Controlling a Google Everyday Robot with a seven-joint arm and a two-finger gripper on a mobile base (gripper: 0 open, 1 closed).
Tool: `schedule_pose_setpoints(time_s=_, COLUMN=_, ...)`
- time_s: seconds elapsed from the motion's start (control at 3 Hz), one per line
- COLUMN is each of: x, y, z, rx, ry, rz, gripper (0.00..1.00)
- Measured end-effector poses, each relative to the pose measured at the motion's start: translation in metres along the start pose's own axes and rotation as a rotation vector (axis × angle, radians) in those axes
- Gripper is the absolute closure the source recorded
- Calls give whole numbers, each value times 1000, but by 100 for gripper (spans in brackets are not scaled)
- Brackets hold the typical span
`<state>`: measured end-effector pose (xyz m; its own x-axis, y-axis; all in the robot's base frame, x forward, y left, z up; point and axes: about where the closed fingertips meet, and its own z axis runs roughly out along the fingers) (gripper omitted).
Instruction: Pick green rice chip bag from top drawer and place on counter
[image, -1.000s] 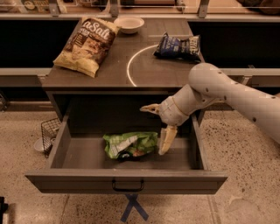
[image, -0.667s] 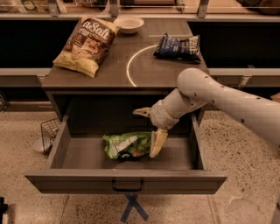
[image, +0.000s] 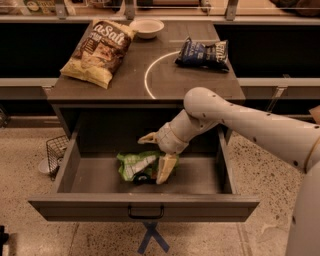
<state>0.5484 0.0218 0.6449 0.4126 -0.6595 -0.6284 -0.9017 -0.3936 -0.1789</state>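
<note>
The green rice chip bag (image: 136, 166) lies crumpled on the floor of the open top drawer (image: 145, 209), near its middle. My gripper (image: 156, 154) is inside the drawer, directly over the bag's right end, and it is open. One finger (image: 166, 170) points down and touches the bag's right edge. The other finger (image: 147, 138) sticks out to the left above the bag. The counter (image: 165, 75) with its white arc is above the drawer, behind my arm.
On the counter lie a large tan-and-brown chip bag (image: 99, 51) at the left, a dark blue bag (image: 202, 53) at the right and a white bowl (image: 146, 27) at the back. A wire basket (image: 55, 150) stands on the floor left of the drawer.
My arm has swung left across the drawer. The gripper, which was beside the bag's right end, now sits over it, with the lower finger against the bag. The bag has not moved.
</note>
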Motion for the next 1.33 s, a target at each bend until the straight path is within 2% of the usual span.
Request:
schedule_pose_setpoints(time_s=0.33, x=9, y=-1, z=1, rx=0, ry=10, rz=-5, gripper=48)
schedule_pose_setpoints(time_s=1.0, x=25, y=1, z=-29, rx=40, ry=35, rz=36, gripper=94)
schedule_pose_setpoints(time_s=1.33, x=28, y=12, z=-55, rx=72, ry=36, rz=76, gripper=100)
